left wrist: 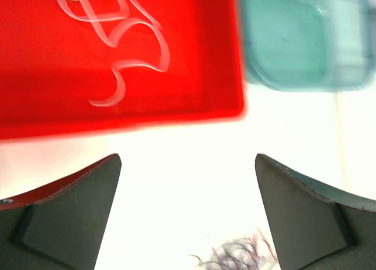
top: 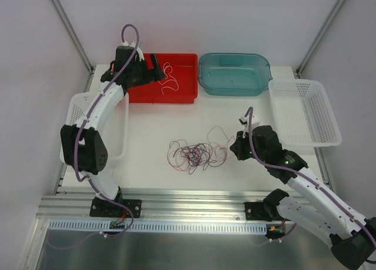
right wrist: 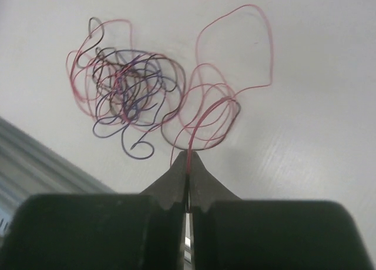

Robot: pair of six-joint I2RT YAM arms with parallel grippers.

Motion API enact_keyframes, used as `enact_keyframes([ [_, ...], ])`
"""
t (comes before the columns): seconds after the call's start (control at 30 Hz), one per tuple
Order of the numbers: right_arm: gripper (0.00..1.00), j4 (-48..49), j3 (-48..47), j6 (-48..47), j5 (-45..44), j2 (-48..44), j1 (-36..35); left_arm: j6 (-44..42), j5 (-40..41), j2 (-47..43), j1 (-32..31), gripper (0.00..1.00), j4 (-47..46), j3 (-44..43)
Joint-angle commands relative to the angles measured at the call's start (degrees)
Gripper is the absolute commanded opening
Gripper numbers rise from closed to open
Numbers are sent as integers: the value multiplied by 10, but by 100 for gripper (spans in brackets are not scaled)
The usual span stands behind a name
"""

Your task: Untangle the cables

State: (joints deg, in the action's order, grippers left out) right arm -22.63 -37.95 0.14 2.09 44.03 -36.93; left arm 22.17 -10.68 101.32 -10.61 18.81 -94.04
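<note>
- We find the right gripper (right wrist: 188,163) pressed together at its tips on a single red-pink wire (right wrist: 191,137). No gap shows between the fingers around the strand.
- The pinched wire rises from the tips in an arch and runs into the tangle of cables (right wrist: 126,102). The tangle lies on the table (top: 147,123) just beyond this gripper.
- We see the tangle as loose loops of red-pink, purple and dark wire. One large red-pink loop stands out from its edge.
- We find the left gripper (left wrist: 188,214) spread wide, with nothing between its fingers. It is well apart from the tangle, on the far side of it.
- The red bin (top: 164,96) stands on the far side of the tangle, under the left gripper. A white cable (left wrist: 165,51) lies curled inside it, separate from the tangle.
- The teal tub (top: 235,89) also stands beyond the tangle, just beside the red bin.
</note>
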Motion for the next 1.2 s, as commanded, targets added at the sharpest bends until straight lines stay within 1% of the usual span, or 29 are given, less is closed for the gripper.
enact_keyframes([
  [0.0, 1, -59, -53, 17, -124, 2, 8, 24, -64, -115, -51, 99, -18, 115],
  [0.03, 1, -68, -59, 21, -140, 9, 9, 24, -63, -145, -69, 99, -18, 139],
  [0.1, 1, -85, -68, 27, -152, 29, 16, 26, -52, -170, -102, 99, -18, 200],
  [0.13, 1, -88, -69, 33, -167, 33, 19, 26, -47, -187, -140, 99, -18, 216],
  [0.2, 1, -94, -66, 62, -184, 42, 32, 36, -34, -195, -178, 99, -18, 253],
  [0.23, 1, -93, -62, 69, -195, 45, 37, 40, -30, -197, -207, 99, -18, 262],
  [0.3, 1, -67, -46, 79, -185, 60, 52, 52, -9, -191, -234, 99, -18, 285],
  [0.33, 2, -58, -41, 84, -163, 79, 57, 57, -6, -182, -251, 99, -18, 293],
  [0.43, 8, -8, -28, 100, -117, 132, 63, 83, -3, -160, -267, 99, -18, 314],
  [0.47, 13, 15, -27, 103, -106, 146, 63, 86, 0, -155, -279, 99, -18, 318],
  [0.5, 15, 25, -27, 113, -93, 158, 63, 88, 13, -149, -286, 99, -18, 323],
  [0.53, 18, 35, -27, 118, -89, 186, 63, 89, 18, -140, -291, 99, -18, 327],
  [0.57, 22, 53, -28, 122, -83, 199, 63, 95, 22, -133, -300, 99, -18, 330],
  [0.63, 27, 71, -28, 131, -75, 222, 63, 102, 29, -114, -305, 99, -18, 337],
  [0.67, 32, 86, -28, 133, -71, 245, 63, 108, 30, -108, -308, 99, -18, 341],
  [0.7, 34, 94, -28, 134, -61, 256, 62, 110, 33, -103, -310, 99, -18, 348],
  [0.73, 41, 101, -29, 137, -54, 266, 63, 116, 34, -93, -311, 99, -18, 352],
  [0.8, 47, 125, -29, 139, -31, 294, 63, 120, 33, -86, -314, 99, -18, 365],
  [0.87, 53, 143, -32, 141, -25, 312, 57, 125, 33, -76, -315, 98, -18, 373],
  [1.0, 54, 148, -42, 139, -30, 356, 41, 134, 38, -69, -319, 96, -18, 392],
  [1.1, 48, 150, -46, 138, -38, 374, 34, 138, 44, -64, -320, 95, -18, 400],
  [1.13, 43, 150, -45, 137, -41, 377, 33, 139, 48, -62, -320, 95, -18, 402],
  [1.17, 40, 150, -44, 137, -45, 379, 30, 139, 55, -61, -319, 94, -17, 406],
])
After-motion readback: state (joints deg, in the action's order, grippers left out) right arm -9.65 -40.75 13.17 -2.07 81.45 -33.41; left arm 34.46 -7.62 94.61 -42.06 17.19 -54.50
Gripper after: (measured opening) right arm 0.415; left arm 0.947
